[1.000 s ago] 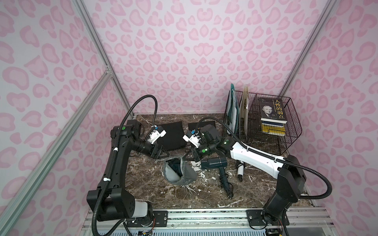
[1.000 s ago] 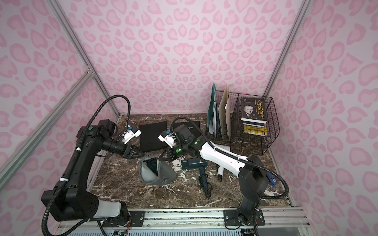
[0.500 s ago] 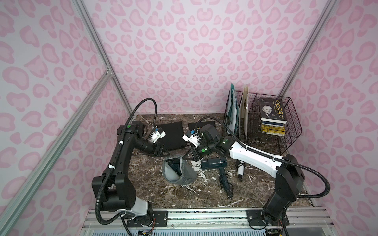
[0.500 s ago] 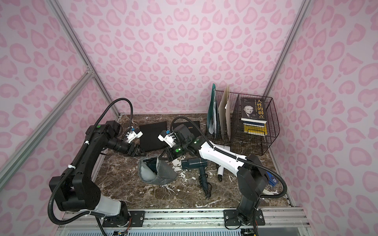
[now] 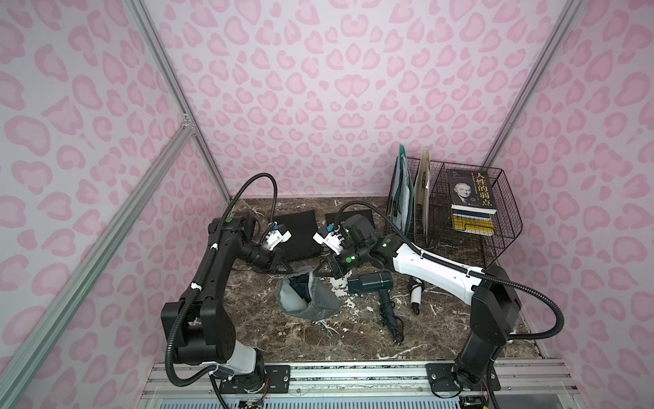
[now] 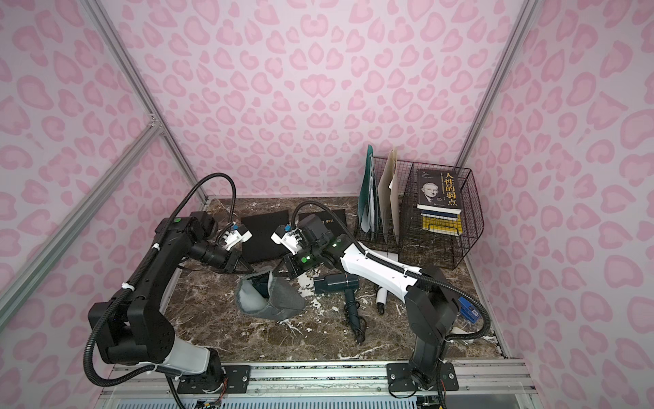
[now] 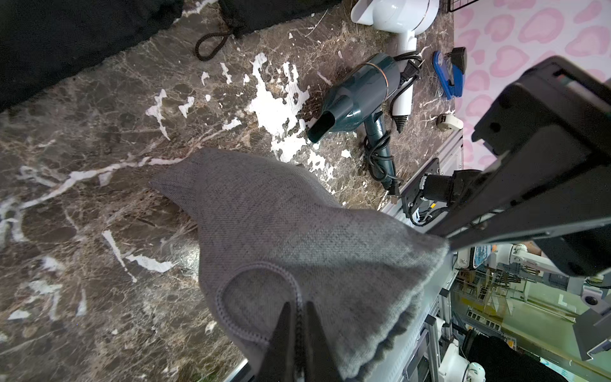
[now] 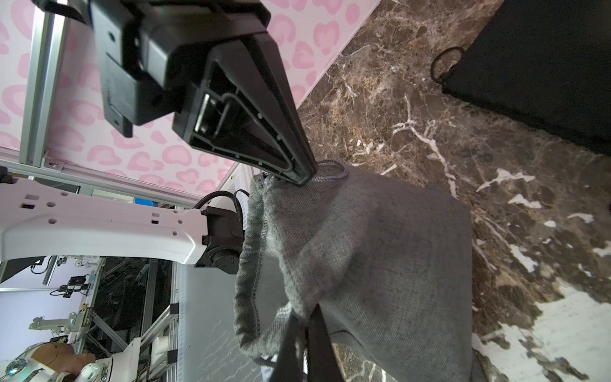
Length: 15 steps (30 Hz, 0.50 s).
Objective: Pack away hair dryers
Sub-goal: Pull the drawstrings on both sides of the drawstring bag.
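Robotics laboratory test cell: pink-patterned backdrop panels (image 5: 318,88) on aluminium framing (image 5: 185,122), marble-print tabletop (image 5: 318,340), further robot rigs (image 8: 53,322) beyond.

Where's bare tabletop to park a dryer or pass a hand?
Free: marble strip between the grey fabric pouch and the front aluminium rail, left of the dark teal hair dryer. Crowded: centre, pouch beside teal dryer and white hair dryer; back, flat black pouches and wire basket.

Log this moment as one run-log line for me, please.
left gripper: shut on grey pouch rim | right gripper: shut on grey pouch rim | teal hair dryer: on table beside pouch | white hair dryer: on table
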Each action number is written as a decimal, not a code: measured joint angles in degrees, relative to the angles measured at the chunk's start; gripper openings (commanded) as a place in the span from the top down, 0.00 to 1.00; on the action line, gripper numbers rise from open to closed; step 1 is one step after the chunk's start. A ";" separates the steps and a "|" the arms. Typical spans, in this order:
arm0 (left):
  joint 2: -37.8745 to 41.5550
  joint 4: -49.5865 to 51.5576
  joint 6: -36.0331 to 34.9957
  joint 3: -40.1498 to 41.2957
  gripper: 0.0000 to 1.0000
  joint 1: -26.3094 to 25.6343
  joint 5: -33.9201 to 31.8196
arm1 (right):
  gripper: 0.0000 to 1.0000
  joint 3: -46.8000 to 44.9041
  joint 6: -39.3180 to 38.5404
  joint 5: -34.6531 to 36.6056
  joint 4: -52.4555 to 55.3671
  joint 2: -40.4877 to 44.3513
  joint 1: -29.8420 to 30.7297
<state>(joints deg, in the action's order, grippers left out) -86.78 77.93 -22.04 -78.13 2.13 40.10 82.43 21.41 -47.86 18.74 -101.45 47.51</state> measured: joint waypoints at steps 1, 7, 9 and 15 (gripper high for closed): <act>0.02 -0.02 0.44 -0.37 0.99 0.00 -0.39 | 1.00 0.11 -0.07 -0.02 -0.02 -0.09 0.00; 1.44 0.17 1.01 -6.10 0.99 0.00 -2.21 | 1.00 0.50 -0.63 -0.13 0.26 -0.57 -0.28; 1.88 0.09 1.44 -8.37 0.98 0.00 -2.43 | 1.00 0.70 -0.90 -0.15 0.44 -0.76 -0.37; 2.45 0.31 2.51 -12.31 0.99 0.00 -2.10 | 1.00 0.83 -1.46 -0.17 0.52 -1.40 -1.16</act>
<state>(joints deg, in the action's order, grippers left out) -84.33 78.24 -19.53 -90.43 2.13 38.00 83.26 19.94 -48.03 19.27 -102.85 46.35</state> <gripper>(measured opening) 0.050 0.049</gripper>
